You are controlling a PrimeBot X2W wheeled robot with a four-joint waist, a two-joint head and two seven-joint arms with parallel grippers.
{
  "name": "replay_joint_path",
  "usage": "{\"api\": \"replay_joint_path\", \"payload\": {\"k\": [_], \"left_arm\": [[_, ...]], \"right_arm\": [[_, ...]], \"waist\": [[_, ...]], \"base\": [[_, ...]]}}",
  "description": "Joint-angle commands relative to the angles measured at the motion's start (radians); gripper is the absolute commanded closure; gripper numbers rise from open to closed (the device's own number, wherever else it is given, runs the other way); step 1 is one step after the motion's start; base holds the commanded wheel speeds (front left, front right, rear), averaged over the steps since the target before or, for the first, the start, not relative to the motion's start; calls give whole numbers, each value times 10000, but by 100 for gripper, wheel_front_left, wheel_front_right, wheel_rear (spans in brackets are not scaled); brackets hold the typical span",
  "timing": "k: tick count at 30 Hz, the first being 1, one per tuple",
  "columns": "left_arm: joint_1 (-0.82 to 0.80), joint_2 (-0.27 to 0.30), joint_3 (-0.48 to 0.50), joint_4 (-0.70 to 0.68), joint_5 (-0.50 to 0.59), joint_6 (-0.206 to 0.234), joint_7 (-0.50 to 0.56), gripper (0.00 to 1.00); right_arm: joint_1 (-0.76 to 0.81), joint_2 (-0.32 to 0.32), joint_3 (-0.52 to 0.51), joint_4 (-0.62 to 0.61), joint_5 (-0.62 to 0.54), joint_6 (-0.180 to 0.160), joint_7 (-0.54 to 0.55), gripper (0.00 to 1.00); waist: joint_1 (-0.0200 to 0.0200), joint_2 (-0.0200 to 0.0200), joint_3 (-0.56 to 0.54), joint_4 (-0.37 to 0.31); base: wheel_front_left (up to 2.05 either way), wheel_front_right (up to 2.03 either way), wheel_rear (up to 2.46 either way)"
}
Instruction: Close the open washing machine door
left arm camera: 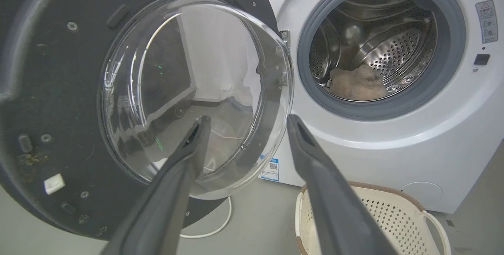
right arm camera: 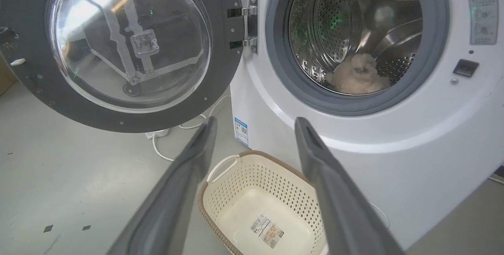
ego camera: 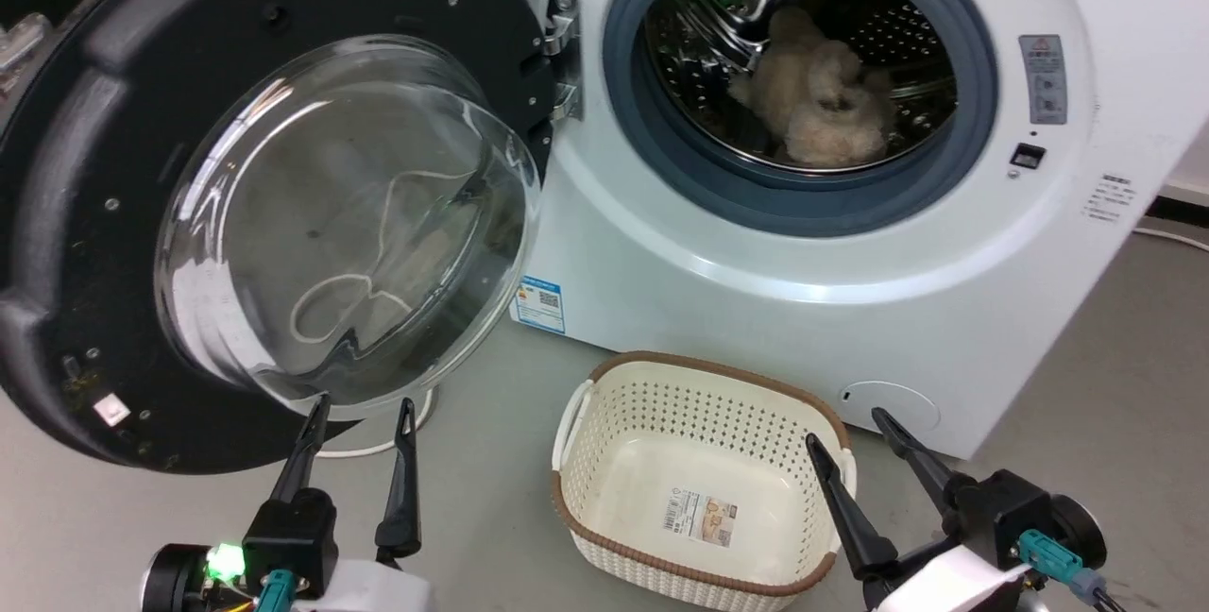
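The closing is not yet begun: the washing machine door (ego camera: 57,244) stands swung wide open left of the washing machine (ego camera: 756,310), with the left end effector (ego camera: 364,399), fingers spread and empty, also left of the machine and the right end effector (ego camera: 843,425) equally open before its lower front.

- A blue label sticker (ego camera: 539,304), low on the front of the washing machine (ego camera: 756,310), carries a QR code; its print is too small to read.
- A grey warning label (ego camera: 1043,78) at the upper right of that front shows a red triangle sign; its wording is illegible.
- A barcode sticker (ego camera: 700,514) lies inside the laundry basket (ego camera: 680,404); its digits are unreadable.
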Motion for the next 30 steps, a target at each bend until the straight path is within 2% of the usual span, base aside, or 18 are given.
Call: {"api": "replay_joint_path", "payload": {"k": [1, 29, 30], "left_arm": [[181, 75, -13, -100, -12, 101, -134, 0], [613, 242, -62, -432, -227, 449, -824, 0], [620, 255, -41, -434, -261, 432, -845, 55]], "right_arm": [[-163, -88, 93, 69, 118, 4, -127, 0], [-151, -107, 785, 566, 650, 7, -818, 0], [-145, -93, 783, 570, 663, 7, -839, 0]], "waist": [[0, 0, 5, 103], [0, 0, -73, 1437], [0, 0, -86, 1469]], "base": [[-1, -1, -1], [0, 0, 0], [0, 0, 0]]}}
